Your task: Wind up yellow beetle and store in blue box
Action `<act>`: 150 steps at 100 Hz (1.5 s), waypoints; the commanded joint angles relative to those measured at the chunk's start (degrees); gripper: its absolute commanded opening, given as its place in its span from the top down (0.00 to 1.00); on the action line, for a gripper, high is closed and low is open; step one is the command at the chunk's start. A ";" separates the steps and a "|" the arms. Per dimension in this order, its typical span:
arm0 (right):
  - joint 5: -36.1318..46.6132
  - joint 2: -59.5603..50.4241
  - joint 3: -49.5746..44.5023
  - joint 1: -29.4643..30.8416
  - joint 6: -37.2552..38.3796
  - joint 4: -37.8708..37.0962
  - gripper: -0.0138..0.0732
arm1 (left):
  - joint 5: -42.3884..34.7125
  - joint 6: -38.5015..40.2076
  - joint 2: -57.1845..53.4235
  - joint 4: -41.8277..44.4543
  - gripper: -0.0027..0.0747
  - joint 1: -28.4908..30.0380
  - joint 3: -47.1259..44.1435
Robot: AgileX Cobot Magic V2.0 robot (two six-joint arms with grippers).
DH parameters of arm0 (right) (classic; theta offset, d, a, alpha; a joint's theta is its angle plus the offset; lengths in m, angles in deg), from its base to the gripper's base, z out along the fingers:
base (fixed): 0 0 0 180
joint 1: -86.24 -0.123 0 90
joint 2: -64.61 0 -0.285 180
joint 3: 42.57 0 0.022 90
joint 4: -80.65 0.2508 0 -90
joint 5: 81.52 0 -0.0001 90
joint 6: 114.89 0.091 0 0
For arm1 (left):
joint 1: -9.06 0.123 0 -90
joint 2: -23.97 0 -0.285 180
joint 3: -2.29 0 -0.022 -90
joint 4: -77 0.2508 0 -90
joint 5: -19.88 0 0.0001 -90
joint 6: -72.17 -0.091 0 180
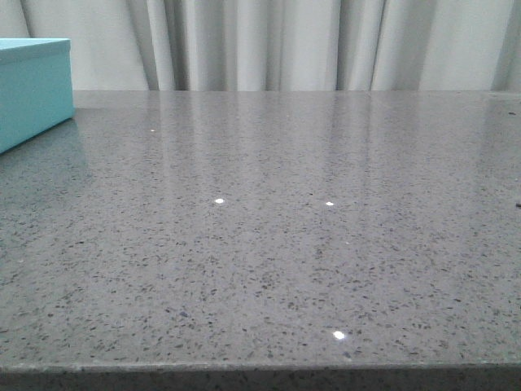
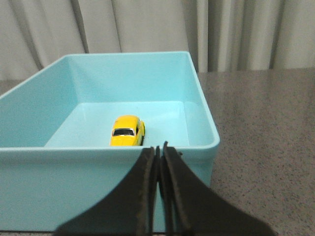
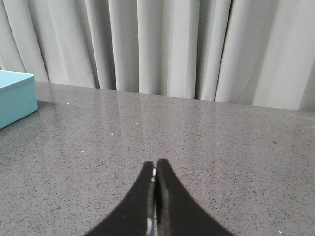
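The yellow beetle (image 2: 127, 131) sits on the floor of the blue box (image 2: 206, 118), near the wall closest to my left gripper. My left gripper (image 2: 158, 148) is shut and empty, just outside that near wall. The blue box also shows at the far left in the front view (image 1: 32, 90) and at the left edge of the right wrist view (image 3: 15, 98). My right gripper (image 3: 155, 164) is shut and empty above the bare table. Neither gripper shows in the front view.
The grey speckled table (image 1: 285, 228) stretches to the right of the box. Pale curtains (image 1: 277, 41) hang behind the table's far edge. The table's front edge (image 1: 260, 371) runs along the bottom of the front view.
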 commanded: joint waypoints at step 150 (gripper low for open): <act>3.04 0.65 0.48 0.00 -0.45 -3.15 0.92 | -8.32 5.21 -13.28 -0.14 0.99 -0.49 -11.42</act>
